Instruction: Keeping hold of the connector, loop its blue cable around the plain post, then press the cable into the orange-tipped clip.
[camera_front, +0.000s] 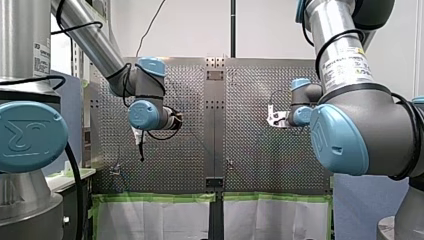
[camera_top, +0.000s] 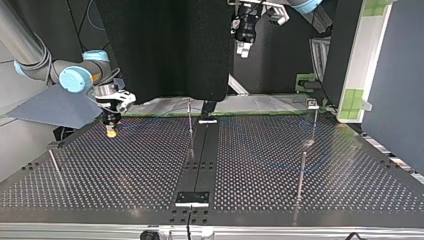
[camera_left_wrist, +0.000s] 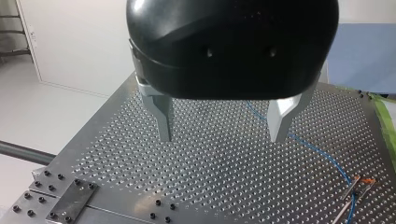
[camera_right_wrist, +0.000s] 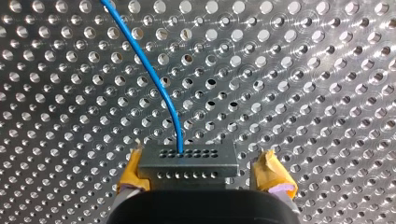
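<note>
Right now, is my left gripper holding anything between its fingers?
No: the left wrist view shows my left gripper open, with only the perforated table visible between its fingers.

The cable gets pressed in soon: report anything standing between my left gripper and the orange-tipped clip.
Nothing visible does. Only bare perforated table, with the blue cable running across it, lies between my open left gripper and the orange-tipped clip.

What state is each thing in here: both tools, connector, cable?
my left tool: open, empty, above the table.
my right tool: open around the connector.
connector: between yellow pads, not gripped.
blue cable: plugged into connector, reaches the orange-tipped clip; seating unclear.
</note>
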